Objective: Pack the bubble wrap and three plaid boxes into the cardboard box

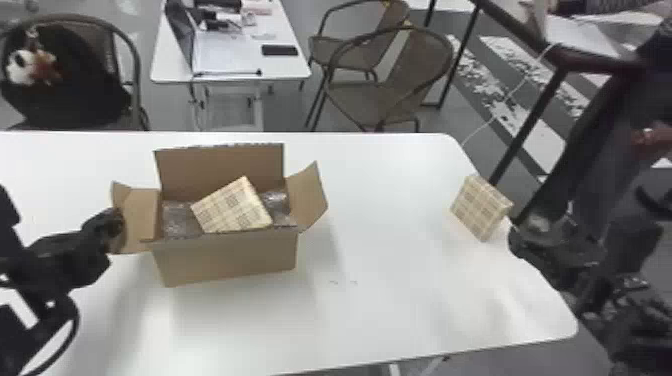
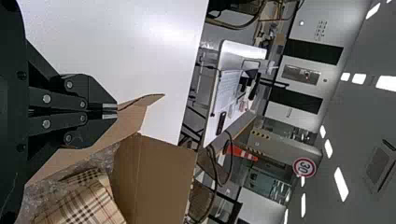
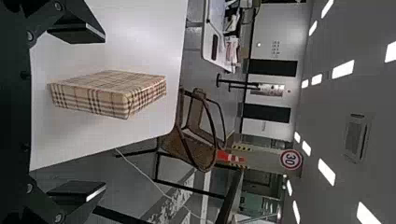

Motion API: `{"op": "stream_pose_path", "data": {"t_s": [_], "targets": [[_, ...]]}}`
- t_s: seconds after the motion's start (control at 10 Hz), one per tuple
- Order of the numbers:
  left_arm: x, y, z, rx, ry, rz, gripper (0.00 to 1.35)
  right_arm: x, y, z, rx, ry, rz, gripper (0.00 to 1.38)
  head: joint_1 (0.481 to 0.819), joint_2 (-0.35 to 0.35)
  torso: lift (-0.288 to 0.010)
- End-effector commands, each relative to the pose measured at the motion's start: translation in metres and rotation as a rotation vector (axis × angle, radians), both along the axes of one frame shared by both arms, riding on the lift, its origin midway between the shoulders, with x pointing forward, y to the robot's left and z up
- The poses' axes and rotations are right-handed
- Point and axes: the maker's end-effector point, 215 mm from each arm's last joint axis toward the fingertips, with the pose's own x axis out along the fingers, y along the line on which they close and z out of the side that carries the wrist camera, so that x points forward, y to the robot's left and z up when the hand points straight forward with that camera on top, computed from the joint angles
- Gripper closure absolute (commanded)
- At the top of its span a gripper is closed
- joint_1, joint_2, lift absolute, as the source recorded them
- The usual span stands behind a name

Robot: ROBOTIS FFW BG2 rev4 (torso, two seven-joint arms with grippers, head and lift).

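In the head view my left gripper (image 1: 114, 222) is at the left flap of the open cardboard box (image 1: 227, 257); in the left wrist view that gripper (image 2: 112, 111) is shut, fingertips close by the flap (image 2: 133, 116). Bubble wrap (image 1: 179, 220) lines the carton's inside, and a plaid box (image 1: 232, 207) lies tilted on it. Another plaid box (image 1: 477, 207) rests near the table's right edge, with my right gripper (image 1: 517, 240) just beside it. From the right wrist, this plaid box (image 3: 109, 84) appears between the wide-open fingers of the right gripper (image 3: 103, 112), some way beyond their tips.
The white table (image 1: 390, 280) has a rounded right corner near the right arm. Cardboard flaps (image 1: 307, 197) stick outward on both sides of the carton, and its rear flap (image 1: 220, 167) stands up. Behind are chairs (image 1: 390, 90) and another table (image 1: 235, 55).
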Motion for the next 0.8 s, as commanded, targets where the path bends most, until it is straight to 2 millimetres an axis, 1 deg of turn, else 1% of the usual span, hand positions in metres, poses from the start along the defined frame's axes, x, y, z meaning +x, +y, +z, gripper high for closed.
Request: {"op": "stream_pose_path", "data": {"t_s": [0.0, 0.3, 0.4, 0.7], "targets": [[0.0, -0.002, 0.0, -0.003, 0.001, -0.002, 1.21, 0.015, -0.008, -0.006, 0.007, 0.004, 0.011, 0.18, 0.695, -0.189, -0.132], [0.001, -0.003, 0.0, -0.003, -0.001, -0.003, 1.21, 0.046, 0.002, -0.026, 0.078, 0.014, 0.116, 0.18, 0.695, -0.183, -0.132], [0.001, -0.004, 0.0, -0.004, -0.001, -0.005, 1.21, 0.053, 0.006, -0.035, 0.104, 0.023, 0.138, 0.18, 0.695, -0.179, -0.132], [-0.002, -0.002, -0.003, -0.006, 0.005, -0.002, 1.21, 0.063, 0.018, -0.059, 0.103, 0.073, 0.173, 0.18, 0.695, -0.171, -0.132]]}}
